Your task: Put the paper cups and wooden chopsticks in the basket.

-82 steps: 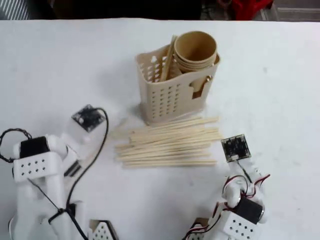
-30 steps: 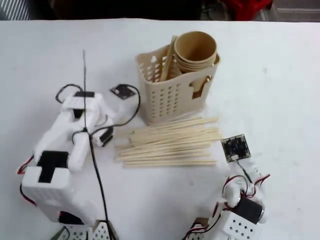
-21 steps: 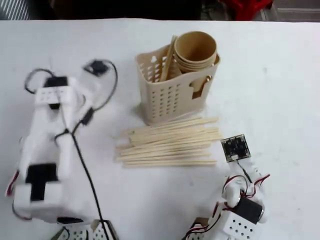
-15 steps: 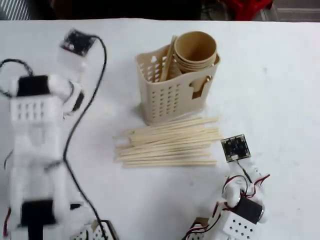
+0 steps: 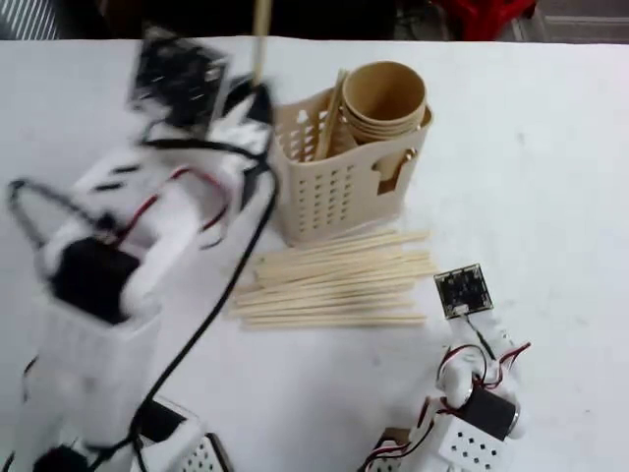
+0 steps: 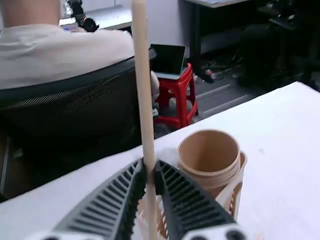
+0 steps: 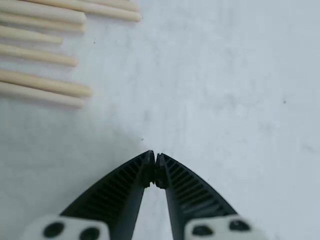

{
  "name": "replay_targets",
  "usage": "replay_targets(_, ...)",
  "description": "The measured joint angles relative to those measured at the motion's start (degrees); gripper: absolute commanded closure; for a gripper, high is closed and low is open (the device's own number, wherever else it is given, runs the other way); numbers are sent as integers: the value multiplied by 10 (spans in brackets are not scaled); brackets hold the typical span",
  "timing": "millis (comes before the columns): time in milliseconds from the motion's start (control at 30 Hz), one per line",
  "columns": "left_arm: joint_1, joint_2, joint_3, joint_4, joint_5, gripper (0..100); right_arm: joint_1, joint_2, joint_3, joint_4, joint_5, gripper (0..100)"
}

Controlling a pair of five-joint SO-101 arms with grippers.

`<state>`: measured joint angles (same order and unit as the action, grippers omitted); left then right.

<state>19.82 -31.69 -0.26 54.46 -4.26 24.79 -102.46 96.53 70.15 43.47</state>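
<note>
A cream slotted basket [image 5: 334, 187] stands at the table's far middle. Stacked paper cups [image 5: 385, 96] and one leaning chopstick [image 5: 330, 116] are inside it. Several wooden chopsticks [image 5: 334, 280] lie in a loose pile in front of the basket. My left gripper [image 5: 256, 98] hovers at the basket's left rim, shut on a single upright chopstick [image 5: 261, 29]. The left wrist view has that chopstick [image 6: 141, 80] clamped in the left gripper [image 6: 149, 167], with the cups [image 6: 210, 155] just beyond. My right gripper [image 7: 153, 159] is shut and empty, low over bare table near the pile's ends [image 7: 45, 75].
The right arm's base [image 5: 472, 413] sits at the near right edge, its wrist board [image 5: 462, 290] beside the pile. The left arm's body and cables [image 5: 128, 265] cover the near left. A person in a chair [image 6: 65, 65] sits beyond the table.
The left arm rose from the pile's left end, swung out over the far left of the table, then came to the basket's rim with one chopstick upright. The right arm stayed still.
</note>
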Motion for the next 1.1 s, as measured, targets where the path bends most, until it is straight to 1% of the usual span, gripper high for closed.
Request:
replay_targets(100, 4, 56, 0, -85, 1, 978, 0, 0, 0, 0, 0, 981)
replay_targets(167, 7, 92, 0, -126, 1, 978, 0, 0, 0, 0, 0, 981)
replay_targets(267, 9, 136, 0, -159, 1, 978, 0, 0, 0, 0, 0, 981)
replay_targets(367, 8, 168, 0, -175, 1, 977, 0, 0, 0, 0, 0, 981)
replay_targets(500, 8, 189, 1, -174, 1, 967, 0, 0, 0, 0, 0, 981)
replay_targets(633, 8, 193, 7, -162, 1, 896, 0, 0, 0, 0, 0, 981)
replay_targets(833, -3, 193, 7, -117, 1, 907, 0, 0, 0, 0, 0, 981)
replay_targets(1000, -57, 193, 7, -77, 4, 932, 0, 0, 0, 0, 0, 981)
replay_targets(1100, -111, 193, 11, -36, 41, 933, 0, 0, 0, 0, 0, 981)
